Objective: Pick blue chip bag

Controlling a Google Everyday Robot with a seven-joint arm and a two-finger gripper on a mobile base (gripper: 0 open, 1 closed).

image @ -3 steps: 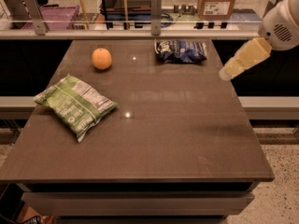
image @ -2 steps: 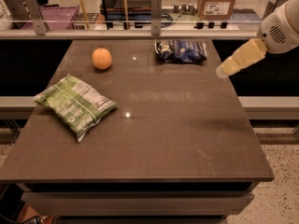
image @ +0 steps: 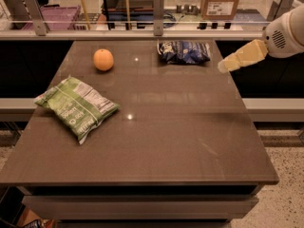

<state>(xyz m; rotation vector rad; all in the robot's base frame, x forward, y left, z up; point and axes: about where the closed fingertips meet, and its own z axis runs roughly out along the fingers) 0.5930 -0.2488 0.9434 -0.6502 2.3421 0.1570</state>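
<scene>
Gripper (image: 229, 64): at right side of view, above far right edge of table (image: 180, 141), tip angled left and down. Grip state: not discernible whether apart or together. Holding nothing.

Blue chip bag (image: 184, 52): lying flat near table's far edge, just left of gripper, not touching it.

Orange (image: 103, 60): far left part of table, well apart from blue bag.

Green bag (image: 76, 106): lying flat at left side, nearer camera than orange.

Cardboard box (image: 219, 3): behind table, beyond rail (image: 71, 33).
</scene>
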